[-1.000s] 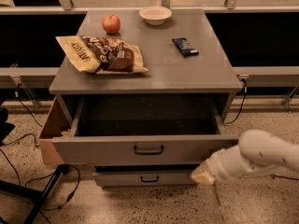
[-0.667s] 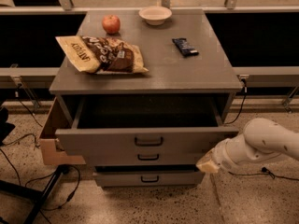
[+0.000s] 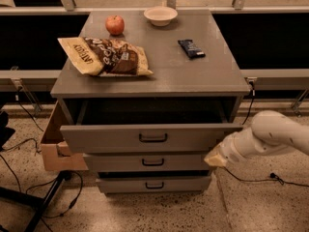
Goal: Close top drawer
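Observation:
The top drawer of the grey cabinet stands partly open, its front panel out ahead of the cabinet body, with a small dark loop handle at centre. Its inside is dark and the floor does not show. My gripper comes in from the right on a white arm. Its pale tip sits at the lower right end of the drawer front, against or very near the panel.
Two shorter drawers, middle and bottom, sit below. On the cabinet top lie an apple, a bowl, a chip bag and a dark bar. A cardboard box stands at the left; cables and a black stand are on the floor.
The top drawer has slid back toward the cabinet and sticks out less. My gripper has moved with it along the right end of the front panel.

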